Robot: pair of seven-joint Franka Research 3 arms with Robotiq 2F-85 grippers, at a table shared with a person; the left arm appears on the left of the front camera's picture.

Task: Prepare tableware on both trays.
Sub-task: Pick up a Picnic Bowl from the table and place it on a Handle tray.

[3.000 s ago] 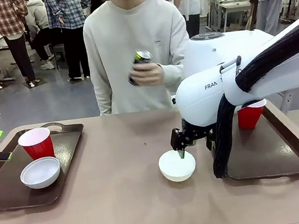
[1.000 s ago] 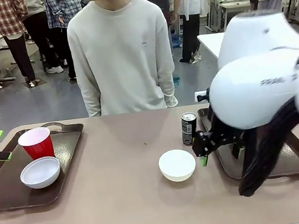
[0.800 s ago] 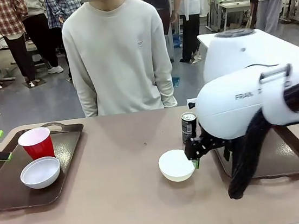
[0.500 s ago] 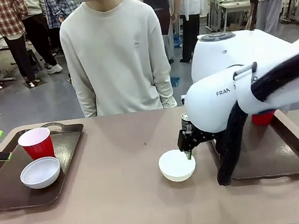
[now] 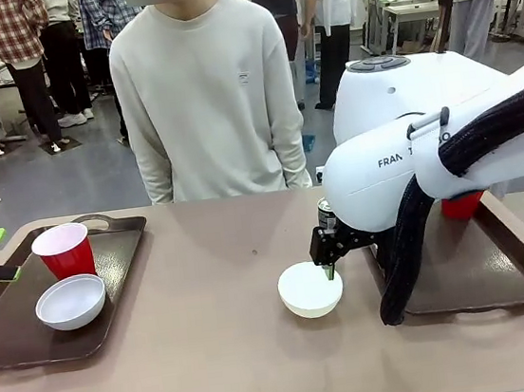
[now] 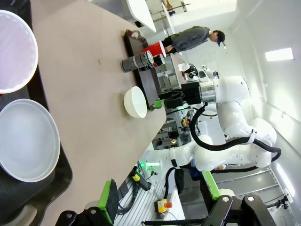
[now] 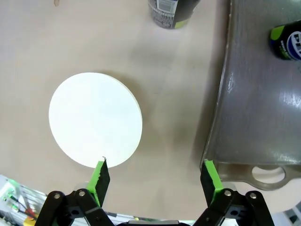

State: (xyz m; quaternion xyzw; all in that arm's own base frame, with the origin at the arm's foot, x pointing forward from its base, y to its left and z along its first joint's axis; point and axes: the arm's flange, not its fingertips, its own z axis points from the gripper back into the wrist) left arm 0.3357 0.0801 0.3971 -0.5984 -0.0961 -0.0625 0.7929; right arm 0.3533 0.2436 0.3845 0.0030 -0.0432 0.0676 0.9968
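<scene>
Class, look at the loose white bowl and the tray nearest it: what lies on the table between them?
Nothing: the right wrist view shows bare table between the bowl and the tray.

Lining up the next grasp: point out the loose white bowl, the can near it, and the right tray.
white bowl [image 7: 95, 119], right wrist view, inside centre.
can [image 7: 173, 12], right wrist view, printed side.
right tray [image 7: 256, 117], right wrist view, bare part of the floor.
</scene>
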